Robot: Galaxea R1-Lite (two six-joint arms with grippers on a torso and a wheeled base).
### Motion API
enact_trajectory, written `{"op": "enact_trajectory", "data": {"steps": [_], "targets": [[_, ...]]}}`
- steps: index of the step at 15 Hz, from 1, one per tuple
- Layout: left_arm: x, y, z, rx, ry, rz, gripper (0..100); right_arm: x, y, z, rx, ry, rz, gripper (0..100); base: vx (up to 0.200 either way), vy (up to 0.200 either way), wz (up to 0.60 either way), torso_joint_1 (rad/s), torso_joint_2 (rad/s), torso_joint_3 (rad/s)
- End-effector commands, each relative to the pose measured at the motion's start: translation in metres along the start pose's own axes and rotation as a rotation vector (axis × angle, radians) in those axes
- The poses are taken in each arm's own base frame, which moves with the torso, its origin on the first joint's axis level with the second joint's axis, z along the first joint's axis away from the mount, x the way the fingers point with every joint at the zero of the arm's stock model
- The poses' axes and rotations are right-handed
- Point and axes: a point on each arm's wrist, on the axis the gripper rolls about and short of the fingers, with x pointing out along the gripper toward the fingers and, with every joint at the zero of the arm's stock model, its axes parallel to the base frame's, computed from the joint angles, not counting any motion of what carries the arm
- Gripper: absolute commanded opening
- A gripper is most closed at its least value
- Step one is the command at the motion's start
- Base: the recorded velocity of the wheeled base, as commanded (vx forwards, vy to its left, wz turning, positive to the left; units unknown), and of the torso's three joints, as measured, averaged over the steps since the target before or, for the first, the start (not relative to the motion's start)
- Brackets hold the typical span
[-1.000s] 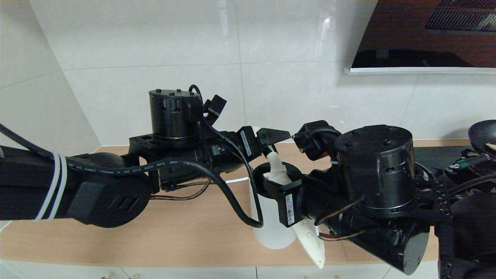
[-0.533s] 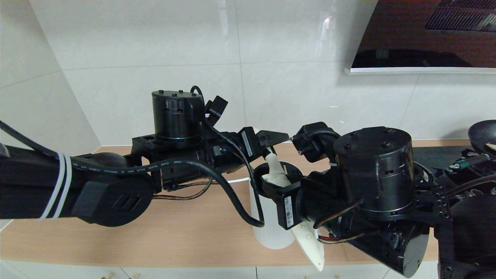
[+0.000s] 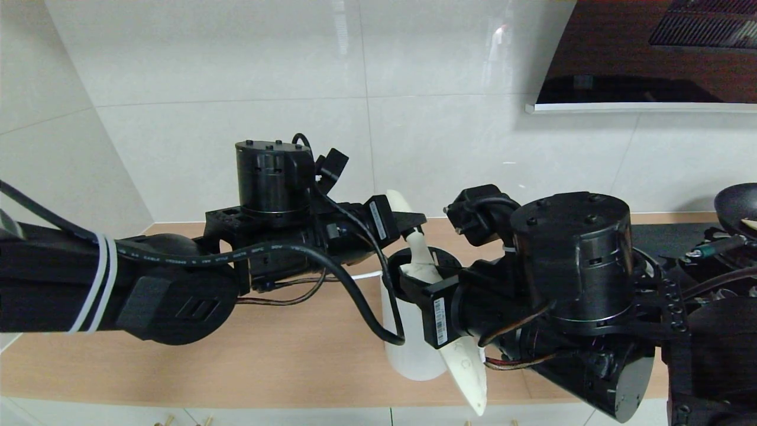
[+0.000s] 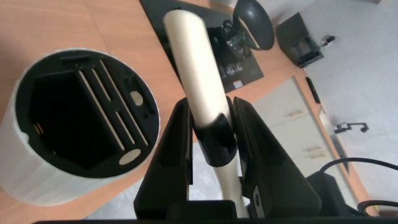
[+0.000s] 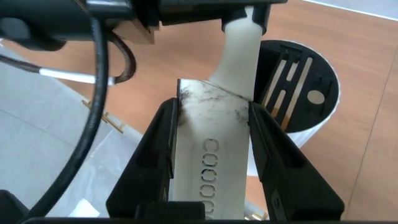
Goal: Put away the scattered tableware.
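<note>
The left hand [image 3: 414,222] is pinching the rounded handle of a cream knife. In the left wrist view, the hand [image 4: 210,118] is pressing its two black fingers against either side of the handle [image 4: 193,62]. The right hand [image 3: 426,275] is gripping the same knife lower down. In the right wrist view, its fingers [image 5: 211,118] are clamping the edges of the flat, smudged blade [image 5: 211,149], which has a row of small oval marks.

The knife is hanging tilted in the air between the two hands. Its handle is pointing up toward the tiled wall and its blade tip is pointing down toward the front edge of the worktop [image 3: 266,355].

A white cylindrical utensil holder [image 3: 408,355] with a black slotted insert is standing upright on the worktop just below the knife. In the left wrist view its open mouth [image 4: 25,180] is lying just beside the handle, without touching it. A dark pan [image 3: 736,204] is sitting well apart, at the robot's right.
</note>
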Motion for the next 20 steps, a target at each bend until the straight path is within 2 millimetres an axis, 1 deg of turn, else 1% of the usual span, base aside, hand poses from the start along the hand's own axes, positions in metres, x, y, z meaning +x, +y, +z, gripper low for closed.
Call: {"op": "enact_trajectory", "data": {"steps": [1, 7, 8, 11, 12, 13, 14, 15, 16, 18, 20], "targets": [[-0.001, -0.001, 0.0, 0.0, -0.001, -0.002, 0, -0.001, 0.0, 0.002, 0.007, -0.019, 0.004, 0, 0.0, 0.0, 0.0, 0.0, 0.0, 0.0], [-0.002, -0.004, 0.004, 0.008, -0.034, -0.023, 0, -0.001, 0.0, 0.004, 0.013, -0.031, 0.003, 0, 0.0, 0.0, 0.0, 0.0, 0.0, 0.0], [-0.003, -0.006, 0.005, 0.003, -0.041, -0.028, 0, -0.002, 0.0, 0.004, 0.013, -0.031, 0.003, 100, 0.0, 0.0, 0.0, 0.0, 0.0, 0.0], [-0.012, -0.014, 0.01, 0.009, -0.064, -0.048, 0, -0.008, -0.001, 0.01, 0.023, -0.054, 0.009, 100, 0.0, 0.0, 0.0, 0.0, 0.0, 0.0], [-0.016, -0.016, 0.012, 0.011, -0.073, -0.052, 0, -0.016, -0.004, 0.015, 0.028, -0.075, 0.003, 100, 0.0, 0.0, 0.0, 0.0, 0.0, 0.0], [-0.019, -0.017, 0.012, 0.014, -0.078, -0.053, 0, -0.03, -0.009, 0.026, 0.041, -0.117, 0.001, 100, 0.0, 0.0, 0.0, 0.0, 0.0, 0.0], [-0.021, -0.019, 0.013, 0.018, -0.09, -0.051, 0, -0.038, -0.014, 0.033, 0.05, -0.14, -0.003, 100, 0.0, 0.0, 0.0, 0.0, 0.0, 0.0], [-0.025, -0.021, 0.016, 0.023, -0.106, -0.052, 0, -0.048, -0.024, 0.044, 0.067, -0.182, -0.023, 100, 0.0, 0.0, 0.0, 0.0, 0.0, 0.0], [-0.032, -0.022, 0.022, 0.028, -0.13, -0.053, 0, -0.052, -0.034, 0.051, 0.073, -0.208, -0.052, 100, 0.0, 0.0, 0.0, 0.0, 0.0, 0.0], [-0.046, -0.025, 0.033, 0.043, -0.179, -0.056, 0, -0.053, -0.051, 0.058, 0.066, -0.232, -0.109, 100, 0.0, 0.0, 0.0, 0.0, 0.0, 0.0], [-0.06, -0.024, 0.043, 0.093, -0.229, -0.04, 0, -0.053, -0.059, 0.061, 0.065, -0.242, -0.142, 100, 0.0, 0.0, 0.0, 0.0, 0.0, 0.0]]}}
